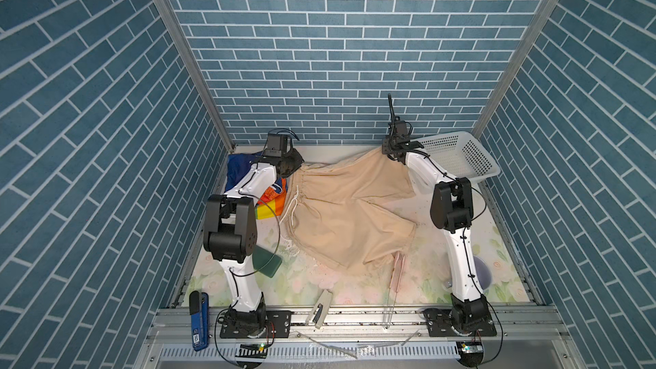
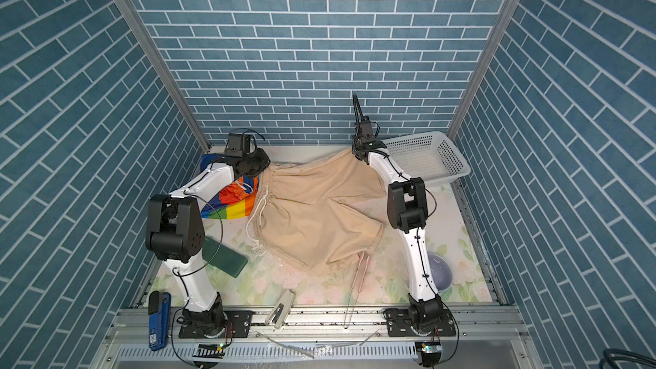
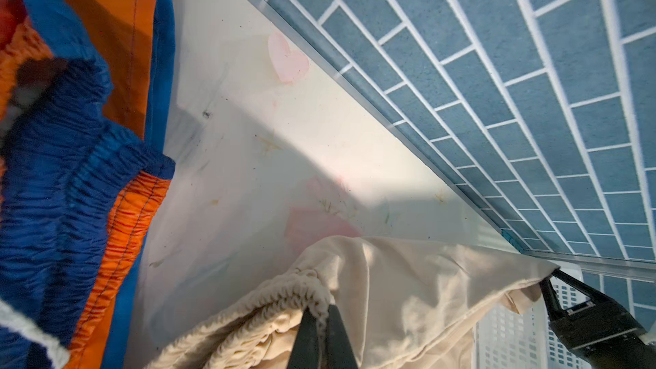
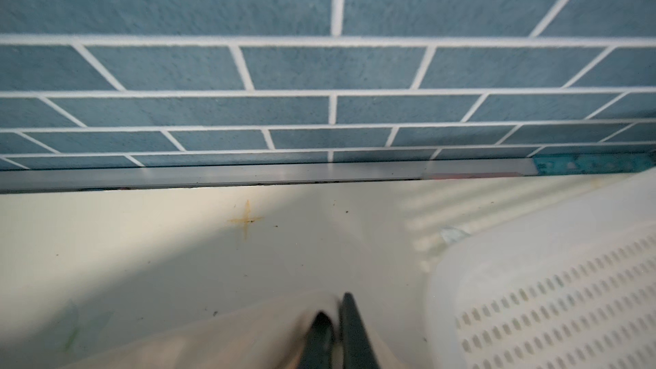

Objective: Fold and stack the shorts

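The beige shorts (image 1: 348,207) (image 2: 312,207) lie spread across the middle of the table, waistband to the left with a white drawstring trailing. My left gripper (image 1: 296,168) (image 3: 321,308) is shut on the gathered waistband's far corner. My right gripper (image 1: 388,152) (image 4: 335,305) pinches the far leg corner near the back wall; that corner runs taut up to its tips (image 3: 548,276). The rainbow-striped shorts (image 1: 271,204) (image 2: 234,204) (image 3: 71,136) sit crumpled at the far left, partly under my left arm.
A white perforated basket (image 1: 458,157) (image 4: 550,296) stands at the back right, close beside my right gripper. Nearer the front lie a green block (image 1: 268,262), pink tongs (image 1: 395,271), a purple bowl (image 1: 481,271), a white clip (image 1: 319,308) and a blue tool (image 1: 197,321).
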